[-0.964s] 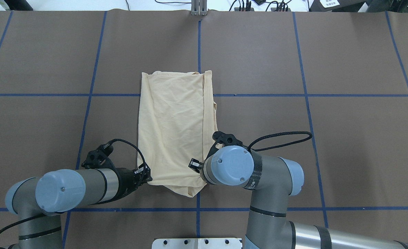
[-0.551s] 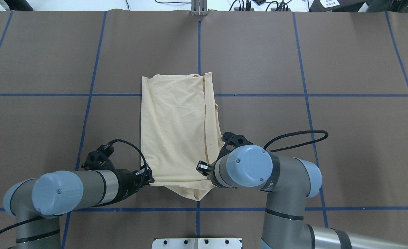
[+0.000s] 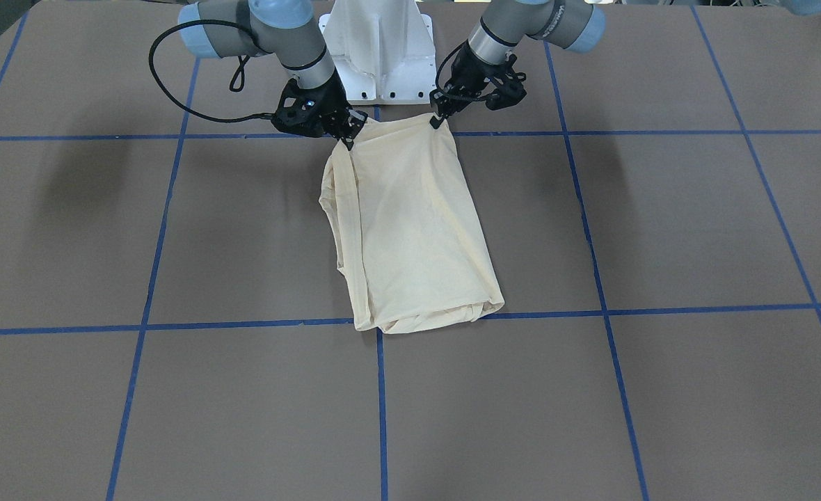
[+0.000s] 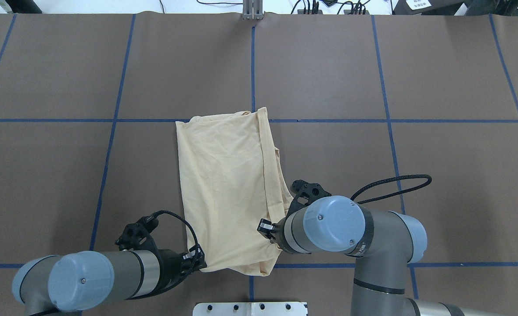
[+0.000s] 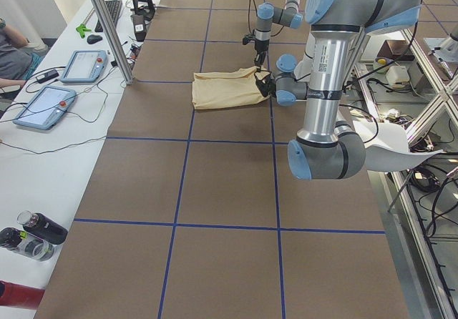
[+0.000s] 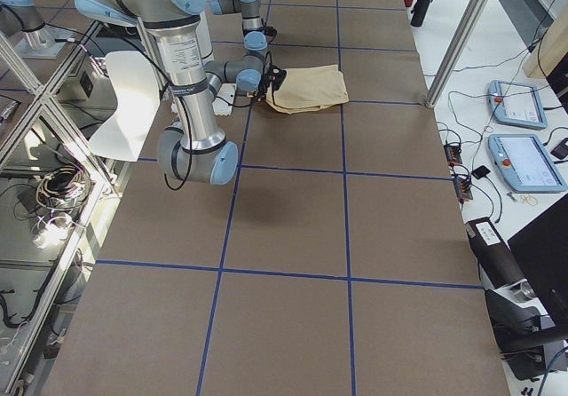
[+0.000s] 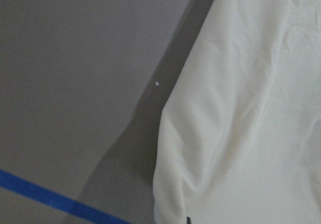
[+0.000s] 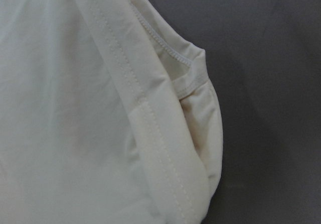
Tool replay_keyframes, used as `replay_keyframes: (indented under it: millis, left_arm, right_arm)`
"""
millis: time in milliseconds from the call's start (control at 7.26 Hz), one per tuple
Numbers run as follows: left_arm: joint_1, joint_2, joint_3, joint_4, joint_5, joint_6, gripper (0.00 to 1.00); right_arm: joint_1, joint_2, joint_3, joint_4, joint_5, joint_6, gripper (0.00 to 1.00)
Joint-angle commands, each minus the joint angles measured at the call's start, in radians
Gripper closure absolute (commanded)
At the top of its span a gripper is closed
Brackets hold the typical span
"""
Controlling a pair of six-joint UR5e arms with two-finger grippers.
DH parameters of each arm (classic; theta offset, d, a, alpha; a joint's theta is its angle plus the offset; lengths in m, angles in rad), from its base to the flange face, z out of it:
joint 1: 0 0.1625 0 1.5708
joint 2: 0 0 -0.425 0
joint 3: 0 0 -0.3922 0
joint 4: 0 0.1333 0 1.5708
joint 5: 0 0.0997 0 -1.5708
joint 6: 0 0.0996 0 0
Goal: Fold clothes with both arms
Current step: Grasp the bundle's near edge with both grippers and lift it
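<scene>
Both near corners of the shirt [image 4: 224, 184] are pinched, one by the left end effector [image 4: 199, 263], one by the right end effector [image 3: 349, 136], and they've pulled it back along the bench [image 4: 417, 66]; its far edge now lies on the blue line [image 4: 373, 120]. Likely positioning before the next fold.

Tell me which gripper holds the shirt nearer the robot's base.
The left gripper, shut on the shirt's corner just ahead of the base plate; the right gripper grips the other edge farther out.
</scene>
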Motion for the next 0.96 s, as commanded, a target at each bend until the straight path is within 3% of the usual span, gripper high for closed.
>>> replay_keyframes:
  millis: [0,551,826]
  left_arm:
    - [0.021,-0.009,-0.035,0.005,-0.002,0.002,1.00]
    - [-0.083,-0.015,-0.066,0.005,-0.026,0.012,1.00]
    - [-0.204,-0.017,-0.063,0.006,-0.113,0.049,1.00]
  right_arm:
    - [0.005,0.005,-0.002,0.002,0.055,-0.002,1.00]
    - [0.167,0.033,-0.004,0.017,0.136,-0.026,1.00]
    - [0.222,0.065,-0.024,0.014,0.132,-0.104,1.00]
